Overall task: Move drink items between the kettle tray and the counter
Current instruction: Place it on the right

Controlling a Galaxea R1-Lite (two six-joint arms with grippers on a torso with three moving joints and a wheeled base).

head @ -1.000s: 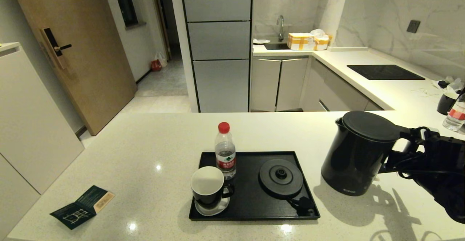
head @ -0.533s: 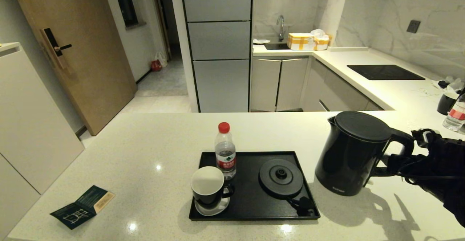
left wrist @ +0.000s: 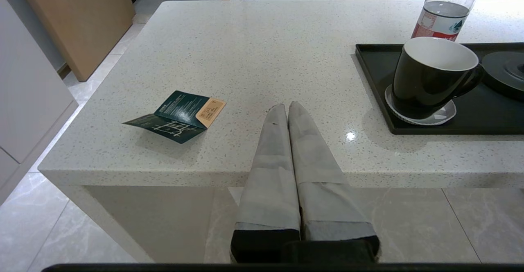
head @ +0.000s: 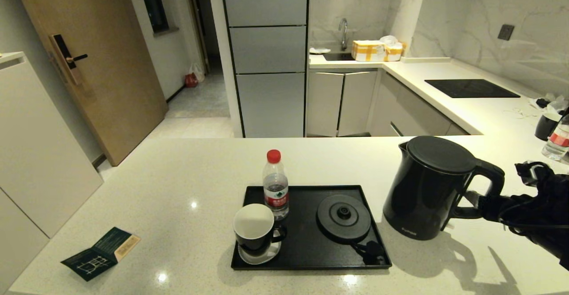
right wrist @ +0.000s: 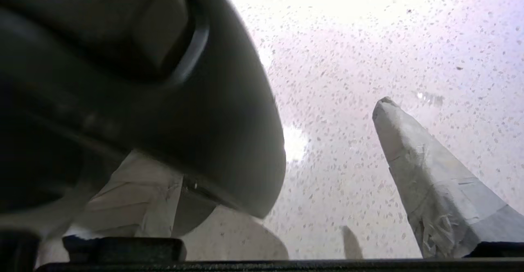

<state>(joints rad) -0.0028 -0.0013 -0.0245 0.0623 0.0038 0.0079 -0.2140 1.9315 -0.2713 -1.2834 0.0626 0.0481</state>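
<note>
The black kettle (head: 429, 188) stands upright on the speckled counter (head: 178, 188), just right of the black tray (head: 306, 246). My right gripper (head: 472, 201) is open beside its loop handle; in the right wrist view the kettle (right wrist: 143, 79) fills one side, with one finger behind it and the other fingertip (right wrist: 387, 108) far off. On the tray stand the red-capped bottle (head: 275, 184) and the black mug (head: 254, 228) on a saucer. My left gripper (left wrist: 286, 107) is shut and empty over the counter's near edge, with the mug (left wrist: 430, 75) and bottle (left wrist: 444, 10) off to one side.
The round kettle base disc (head: 343, 217) sits on the tray's right half. A dark green leaflet (head: 100, 253) lies at the front left. A second mug (head: 546, 126) and bottle (head: 558, 141) stand far right. The black hob panel (head: 471, 88) and yellow-taped boxes (head: 369, 50) are at the back.
The kettle has slid a little leftward on the counter. My right gripper has let go of its handle, opened and drawn back to the right.
</note>
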